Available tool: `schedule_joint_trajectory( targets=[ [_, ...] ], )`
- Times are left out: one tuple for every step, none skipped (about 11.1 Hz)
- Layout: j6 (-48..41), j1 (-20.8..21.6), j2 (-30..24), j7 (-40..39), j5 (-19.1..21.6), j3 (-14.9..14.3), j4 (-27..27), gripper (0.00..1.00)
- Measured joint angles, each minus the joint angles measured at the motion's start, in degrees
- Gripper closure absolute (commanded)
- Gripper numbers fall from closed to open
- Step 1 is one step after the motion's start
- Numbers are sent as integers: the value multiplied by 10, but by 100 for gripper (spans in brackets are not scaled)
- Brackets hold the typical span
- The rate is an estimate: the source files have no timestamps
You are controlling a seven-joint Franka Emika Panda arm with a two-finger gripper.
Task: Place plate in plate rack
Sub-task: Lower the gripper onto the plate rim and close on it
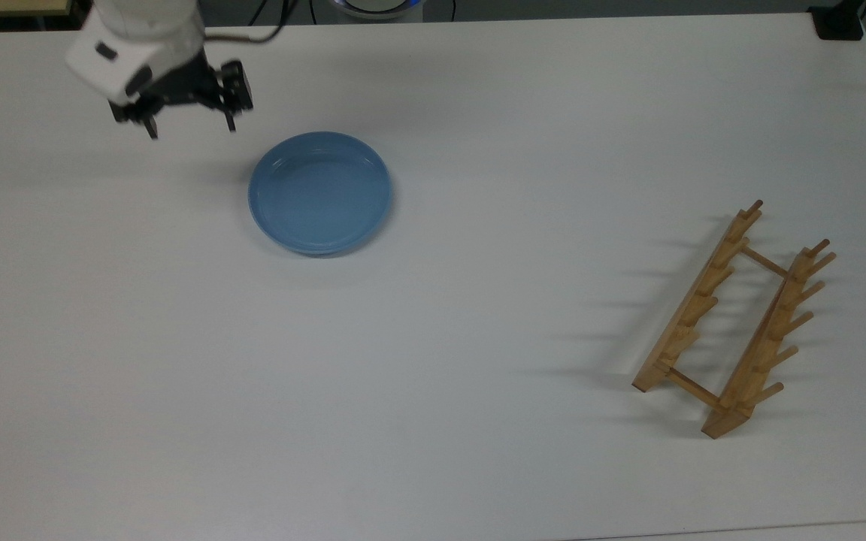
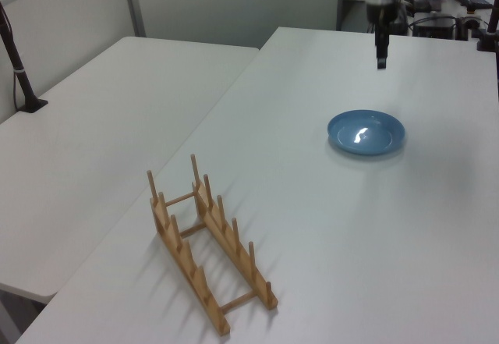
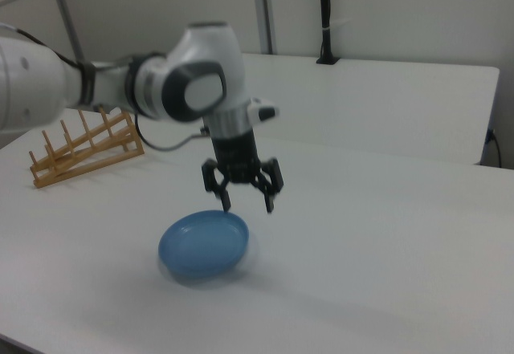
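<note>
The light-blue plate [image 1: 320, 193] lies flat, rim up, on the white table, left of centre in the top view; I also see the plate [image 2: 366, 132] and the plate [image 3: 203, 246] from the sides. The wooden plate rack [image 1: 734, 319] stands far off at the top view's right with nothing in it, the same rack [image 2: 207, 242] being near in the left view and the rack [image 3: 84, 147] far in the right view. My gripper [image 1: 189, 126] hangs open and empty above the table, just beyond the plate's upper-left rim in the top view. The gripper [image 3: 248, 205] points down, apart from the plate, as does the gripper [image 2: 381, 59].
The white table [image 1: 433, 421] stretches wide between plate and rack. A second white table [image 2: 101, 118] adjoins it on the left view's left, with a black post [image 2: 19, 63] clamped to it. A black block [image 1: 839, 22] sits at the top view's upper-right corner.
</note>
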Motion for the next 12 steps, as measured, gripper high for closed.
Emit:
schedule_joint_trajectory(
  targets=[
    [38,1,17,14,0,0,-24,5],
    [65,1,34,30,1,1,-39,5],
    [81,1,52,47,1,2,-46,12],
    [91,2,67,61,1,2,-47,12],
    [98,3,76,76,3,3,-47,17],
    [103,5,85,100,10,3,-47,20],
    [105,7,90,113,19,3,-47,25],
    [105,9,92,122,26,4,-46,31],
    [105,11,93,127,33,5,-46,36],
    [105,14,93,131,39,5,-46,46],
    [105,16,93,136,45,5,-46,57],
    [105,18,93,139,48,5,-46,70]
  ],
)
